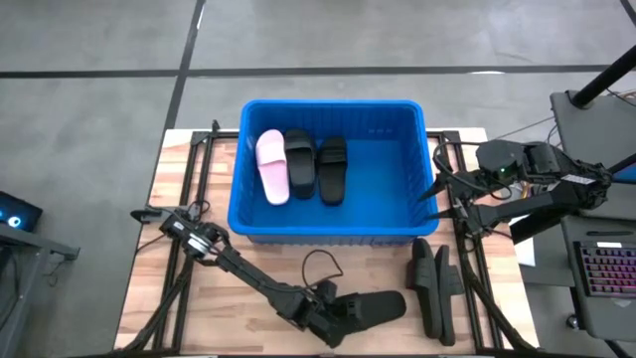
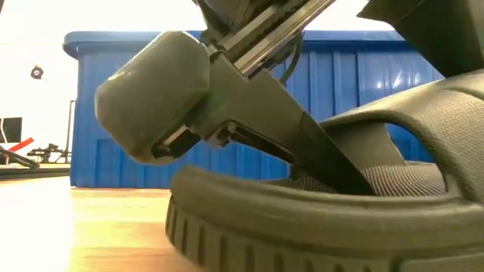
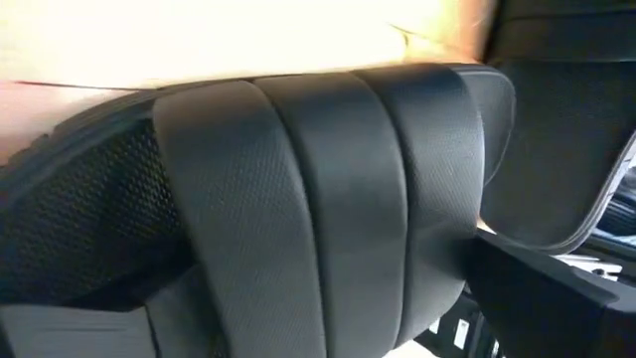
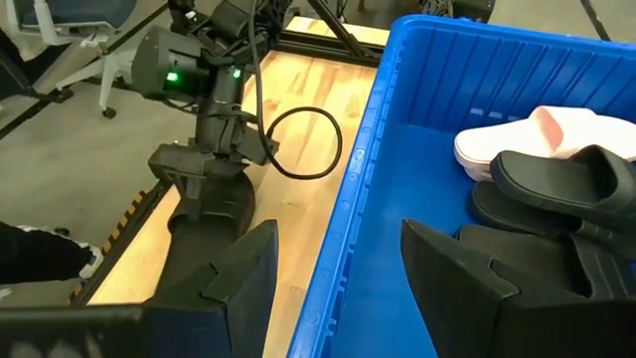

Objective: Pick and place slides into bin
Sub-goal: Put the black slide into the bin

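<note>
A black slide [image 1: 380,306] lies sole down at the table's near edge, close up in the low view [image 2: 302,227]. My left gripper [image 1: 333,316] is open at its left end, and the slide's wide strap [image 3: 328,199] fills the left wrist view. The blue bin [image 1: 328,236] stands at the far middle and holds a pale pink slide [image 1: 271,167] and two black slides [image 1: 300,161] [image 1: 332,169]. My right gripper [image 4: 338,227] is open and empty above the bin's right rim [image 4: 348,199], both fingers reaching in over it from the right. My left gripper comes at the slide from the table's left, slanting down. One finger [image 2: 325,155] reaches in under the strap [image 2: 423,106] over the footbed. Its tip is hidden behind the slide's near rim, so I cannot tell whether it touches. The slide rests flat on the table.
Two more black slides [image 1: 434,288] stand on edge side by side at the near right. A black cable loop [image 1: 318,264] on my left arm sticks up above the wood between the bin and the held-at slide. Dark metal rails [image 1: 194,199] run along both sides of the table.
</note>
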